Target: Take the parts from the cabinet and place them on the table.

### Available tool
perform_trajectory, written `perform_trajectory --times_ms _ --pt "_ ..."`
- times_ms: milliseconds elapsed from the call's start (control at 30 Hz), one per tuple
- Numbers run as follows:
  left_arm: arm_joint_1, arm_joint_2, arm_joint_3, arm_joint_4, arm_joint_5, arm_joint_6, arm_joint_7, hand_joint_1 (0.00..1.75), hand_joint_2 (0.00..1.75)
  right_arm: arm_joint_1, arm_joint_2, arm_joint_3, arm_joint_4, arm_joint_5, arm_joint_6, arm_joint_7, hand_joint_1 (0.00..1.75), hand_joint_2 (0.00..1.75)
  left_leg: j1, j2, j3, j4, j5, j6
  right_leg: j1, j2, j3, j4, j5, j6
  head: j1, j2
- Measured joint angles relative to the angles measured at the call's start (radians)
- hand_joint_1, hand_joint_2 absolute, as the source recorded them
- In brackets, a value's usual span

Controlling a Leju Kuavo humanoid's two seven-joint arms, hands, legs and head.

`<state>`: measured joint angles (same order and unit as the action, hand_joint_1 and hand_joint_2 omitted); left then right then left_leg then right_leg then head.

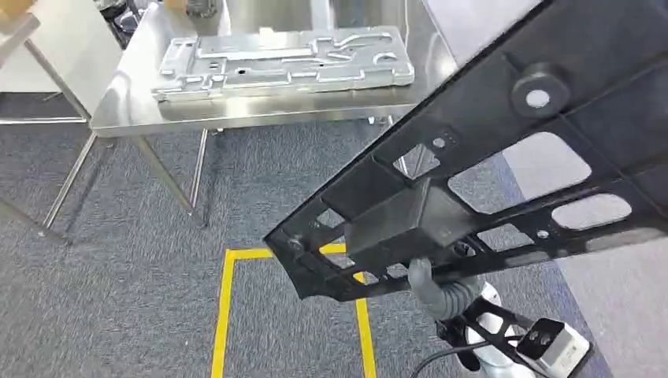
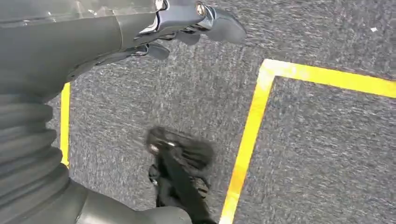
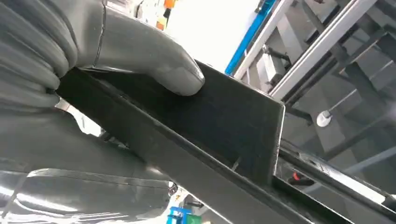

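- Right hand (image 3: 116, 51) has a proper hold of the big flat black plastic panel with cut-out openings (image 1: 504, 157). In the right wrist view the thick grey thumb is pressed flat on one face of a boxy raised section, with the rest of the hand under the edge.
- From the head view that panel is tilted, rising up and away from the hand toward the upper right, well off the floor.
- Left hand (image 2: 187, 28) has nothing in it, fingers loosely apart, hanging over the grey carpet (image 2: 327, 154) with yellow tape lines (image 2: 247, 140).
- Well ahead of the right hand and off to its left is the shiny steel table (image 1: 142, 102), and a silver stamped metal plate (image 1: 283, 59) is lying flat on it.
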<state>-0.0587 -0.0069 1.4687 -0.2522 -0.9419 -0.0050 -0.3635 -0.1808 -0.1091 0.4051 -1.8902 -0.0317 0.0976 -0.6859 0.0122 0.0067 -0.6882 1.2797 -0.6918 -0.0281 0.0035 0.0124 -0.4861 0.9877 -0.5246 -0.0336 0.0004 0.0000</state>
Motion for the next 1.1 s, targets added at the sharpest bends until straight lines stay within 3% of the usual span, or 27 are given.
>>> perform_trajectory --times_ms 33,67,100,133,167,200,233,300,333,367,433,467,500,533,567,600,633,667,733,800,833,867,933,967,1000,1067,1100 --pt "0.000 0.000 0.000 0.000 -0.001 0.000 0.000 0.00 1.75 0.003 0.000 0.000 0.000 -0.003 -0.005 0.000 1.75 1.75 0.000 0.000 -0.005 -0.051 0.008 0.000 0.000 0.002 0.028 0.000 -0.019 0.002 -0.002 0.000" --pt "0.001 0.000 0.000 0.000 -0.001 0.000 0.000 0.00 1.75 0.005 0.000 0.000 0.002 -0.005 -0.010 0.000 1.75 1.75 -0.001 0.000 -0.006 -0.104 0.050 0.003 0.002 0.002 0.051 0.000 -0.037 0.004 -0.001 0.000" --pt "0.005 0.002 0.000 0.000 -0.002 0.000 0.000 0.00 1.75 0.007 -0.001 0.000 0.004 -0.006 -0.011 0.000 1.75 1.75 -0.003 -0.001 -0.010 -0.179 0.177 0.014 0.003 0.002 0.077 -0.001 -0.062 0.006 -0.003 0.000" --pt "0.010 0.004 0.000 0.000 -0.002 0.000 0.000 0.00 1.75 0.009 -0.004 0.000 0.008 -0.006 -0.012 0.000 1.75 1.75 -0.008 -0.003 -0.021 -0.221 0.341 0.022 0.006 0.004 0.097 0.007 -0.082 0.008 0.000 0.000" --pt "0.010 0.005 0.000 0.000 -0.005 0.000 0.003 0.00 1.75 0.014 -0.004 0.000 0.011 -0.003 -0.012 0.000 1.75 1.75 -0.013 -0.001 -0.005 -0.211 0.305 0.029 0.004 0.011 0.100 0.000 -0.094 0.020 0.003 0.000" --pt "0.007 0.006 0.000 0.000 -0.007 0.000 0.003 0.00 1.75 0.014 -0.006 0.001 0.009 -0.001 -0.012 0.000 1.75 1.75 -0.020 -0.001 -0.002 -0.210 0.298 0.038 -0.003 0.012 0.114 -0.011 -0.103 0.028 0.001 0.000" --pt "0.001 0.008 -0.002 0.000 -0.009 0.000 0.002 0.00 1.75 0.013 -0.006 0.001 0.006 -0.001 -0.012 0.000 1.75 1.75 -0.021 -0.002 0.007 -0.218 0.285 0.047 -0.002 0.010 0.118 0.006 -0.089 0.034 0.000 0.000" --pt "-0.007 0.011 -0.003 0.000 -0.010 0.000 0.001 0.00 1.75 0.010 -0.007 0.002 0.000 0.000 -0.012 0.000 1.75 1.75 -0.012 -0.007 0.042 -0.245 0.274 0.056 -0.005 0.005 0.063 0.110 -0.035 0.045 0.001 0.000" --pt "-0.008 0.013 -0.004 0.000 -0.010 -0.001 0.001 0.00 1.75 0.010 -0.008 0.002 0.000 0.000 -0.011 0.000 1.75 1.75 -0.010 -0.007 0.064 -0.258 0.264 0.062 -0.004 0.000 0.006 0.199 -0.006 0.053 0.008 0.000" --pt "-0.008 0.014 -0.005 0.000 -0.010 -0.001 0.001 0.00 1.75 0.011 -0.008 0.002 0.000 0.000 -0.012 0.000 1.75 1.75 -0.008 -0.006 0.084 -0.268 0.253 0.063 -0.007 0.000 -0.051 0.268 -0.019 0.054 0.009 0.000" --pt "-0.008 0.014 -0.005 0.000 -0.010 -0.001 0.001 0.00 1.75 0.015 -0.012 0.002 0.000 0.000 -0.013 0.000 1.75 1.75 -0.006 -0.008 0.127 -0.280 0.228 0.062 -0.015 -0.001 -0.141 0.326 -0.112 0.065 0.009 0.000" --pt "-0.007 0.014 -0.006 0.000 -0.010 -0.001 0.001 0.00 1.75 0.015 -0.014 0.002 0.000 0.000 -0.013 0.000 1.75 1.75 -0.003 -0.011 0.150 -0.282 0.212 0.060 -0.017 -0.002 -0.171 0.320 -0.166 0.069 0.008 0.000" --pt "-0.006 0.014 -0.006 0.000 -0.010 -0.001 0.001 0.00 1.75 0.017 -0.014 0.002 0.000 0.002 -0.013 0.000 1.75 1.75 0.000 -0.013 0.172 -0.282 0.195 0.057 -0.019 -0.003 -0.192 0.297 -0.197 0.075 0.009 0.000" --pt "-0.006 0.014 -0.006 0.000 -0.010 -0.002 0.002 0.00 1.75 0.020 -0.014 0.002 0.000 0.004 -0.013 0.000 1.75 1.75 0.003 -0.016 0.196 -0.282 0.177 0.052 -0.020 -0.006 -0.202 0.256 -0.195 0.077 0.009 0.000" --pt "-0.005 0.013 -0.006 0.000 -0.010 -0.002 0.002 0.00 1.75 0.024 -0.014 0.002 0.000 0.006 -0.013 0.000 1.75 1.75 0.008 -0.017 0.222 -0.283 0.158 0.049 -0.021 -0.009 -0.204 0.193 -0.147 0.082 0.010 0.000" --pt "-0.005 0.013 -0.006 0.000 -0.010 -0.002 0.002 0.00 1.75 0.028 -0.014 0.002 0.000 0.009 -0.013 0.000 1.75 1.75 0.009 -0.018 0.245 -0.283 0.139 0.043 -0.021 -0.015 -0.204 0.124 -0.045 0.082 0.010 0.000" --pt "-0.002 0.013 -0.006 0.001 -0.010 -0.001 0.003 0.00 1.75 0.033 -0.015 0.002 0.002 0.011 -0.013 0.000 1.75 1.75 0.007 -0.018 0.258 -0.283 0.121 0.037 -0.020 -0.024 -0.211 0.059 0.117 0.077 0.015 0.000" --pt "-0.001 0.013 -0.006 0.001 -0.010 0.000 0.004 0.00 1.75 0.036 -0.016 0.003 0.003 0.012 -0.012 0.000 1.75 1.75 0.004 -0.020 0.271 -0.283 0.103 0.027 -0.015 -0.029 -0.208 0.057 0.142 0.059 0.015 0.000" --pt "-0.004 0.013 -0.006 0.001 -0.009 0.004 0.004 0.00 1.75 0.038 -0.017 0.002 -0.004 0.015 -0.011 0.000 1.75 1.75 0.003 -0.014 0.291 -0.287 0.099 0.011 -0.012 -0.017 -0.198 0.054 0.133 0.038 0.011 0.000" --pt "-0.006 0.014 -0.006 0.001 -0.008 0.005 0.004 0.00 1.75 0.035 -0.017 0.002 -0.009 0.015 -0.010 0.000 1.75 1.75 0.006 -0.012 0.265 -0.230 0.133 0.002 -0.019 -0.013 -0.167 0.037 0.123 0.022 0.011 0.000" --pt "-0.009 0.013 -0.006 0.001 -0.008 0.005 0.004 0.00 1.75 0.036 -0.017 0.002 -0.009 0.015 -0.010 0.000 1.75 1.75 0.006 -0.012 0.238 -0.168 0.150 -0.001 -0.017 -0.014 -0.148 0.029 0.114 0.015 0.008 0.000" --pt "-0.011 0.011 -0.006 0.001 -0.008 0.005 0.004 0.00 1.75 0.036 -0.017 0.002 -0.008 0.016 -0.010 0.000 1.75 1.75 0.008 -0.012 0.189 -0.093 0.141 -0.004 -0.016 -0.014 -0.133 0.023 0.104 0.009 0.005 0.000" --pt "-0.009 0.011 -0.006 0.001 -0.007 0.005 0.004 0.00 1.75 0.037 -0.017 0.002 -0.008 0.016 -0.010 0.000 1.75 1.75 0.008 -0.012 0.100 0.006 0.056 -0.007 -0.014 -0.009 -0.110 0.021 0.083 0.006 0.005 0.000" --pt "-0.007 0.011 -0.006 0.001 -0.008 0.004 0.003 0.00 1.75 0.038 -0.017 0.002 -0.008 0.016 -0.011 0.000 1.75 1.75 0.008 -0.012 0.070 0.020 0.011 -0.008 -0.012 -0.006 -0.097 0.021 0.072 0.005 0.005 0.000" --pt "-0.005 0.011 -0.006 0.001 -0.009 0.001 0.003 0.00 1.75 0.039 -0.018 0.002 -0.008 0.016 -0.014 0.000 1.75 1.75 0.008 -0.012 0.051 0.009 -0.013 -0.005 -0.011 -0.003 -0.080 0.021 0.059 0.006 0.005 0.000" --pt "-0.004 0.011 -0.006 0.001 -0.010 -0.003 0.001 0.00 1.75 0.040 -0.018 0.002 -0.007 0.017 -0.019 0.000 1.75 1.75 0.008 -0.012 0.050 -0.077 0.042 0.002 -0.008 -0.001 -0.047 0.021 0.036 0.006 0.005 0.000" --pt "-0.003 0.011 -0.006 0.001 -0.010 -0.005 0.001 0.00 1.75 0.040 -0.018 0.002 -0.007 0.018 -0.023 0.000 1.75 1.75 0.005 -0.012 0.059 -0.160 0.133 0.012 -0.005 -0.002 -0.025 0.020 0.021 0.008 0.005 0.000"
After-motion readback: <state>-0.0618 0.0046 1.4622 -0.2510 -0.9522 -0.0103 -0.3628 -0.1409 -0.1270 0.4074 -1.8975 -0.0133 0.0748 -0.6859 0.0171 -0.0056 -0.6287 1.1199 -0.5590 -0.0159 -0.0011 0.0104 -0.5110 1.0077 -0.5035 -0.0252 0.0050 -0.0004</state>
